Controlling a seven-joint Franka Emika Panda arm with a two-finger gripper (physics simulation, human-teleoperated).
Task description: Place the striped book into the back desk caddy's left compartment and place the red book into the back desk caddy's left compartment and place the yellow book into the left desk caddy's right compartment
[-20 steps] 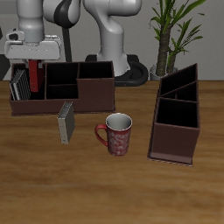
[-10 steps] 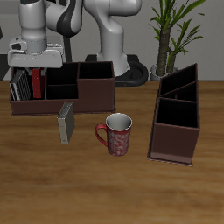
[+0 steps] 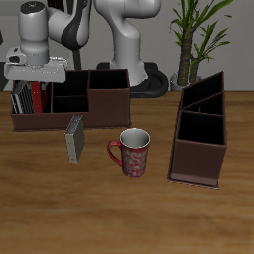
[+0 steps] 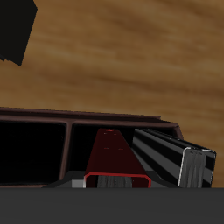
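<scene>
My gripper (image 3: pixel 38 81) hangs just above the end section of the back desk caddy (image 3: pixel 71 102), at the table's (image 3: pixel 119 213) far side. Fingers are visible in the wrist view, on either side of the red book. Red book (image 4: pixel 112 153) stands upright in that big end compartment, right beside the striped book (image 4: pixel 171 155), the two touching or nearly so. In the exterior view both poke above the caddy wall, striped one (image 3: pixel 21 97) toward the outer end wall, red one (image 3: pixel 37 96) next to it. Yellow book (image 3: pixel 74 140) stands on edge on the table just in front of the back caddy. Red-patterned mug (image 3: pixel 133 152) sits mid-table. Left desk caddy (image 3: pixel 199 134) stands well apart, past the mug.
</scene>
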